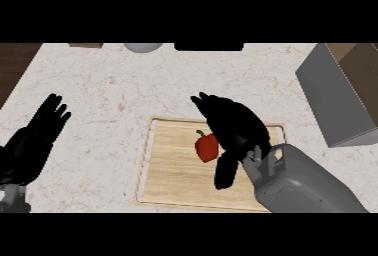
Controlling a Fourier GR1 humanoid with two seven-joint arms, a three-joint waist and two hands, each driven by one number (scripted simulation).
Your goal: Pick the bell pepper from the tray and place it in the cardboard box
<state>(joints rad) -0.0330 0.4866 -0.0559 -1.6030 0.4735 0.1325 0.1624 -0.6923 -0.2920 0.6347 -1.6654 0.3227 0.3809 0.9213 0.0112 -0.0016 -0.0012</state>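
A red bell pepper (206, 148) with a green stem lies on the light wooden tray (177, 185) in the middle of the counter. My right hand (238, 129) is over the tray right next to the pepper, covering its right side. The fingers stretch toward the tray's far edge and the thumb points down toward me, and neither is curled round the pepper. The cardboard box (334, 95), grey outside and brown inside, stands at the right edge. My left hand (43, 126) rests open at the left, fingers up.
Along the counter's far edge sit a grey round object (142, 47), a black object (208, 46) and a small brown item (85, 45). The counter ends at a dark strip (15, 62) at the upper left.
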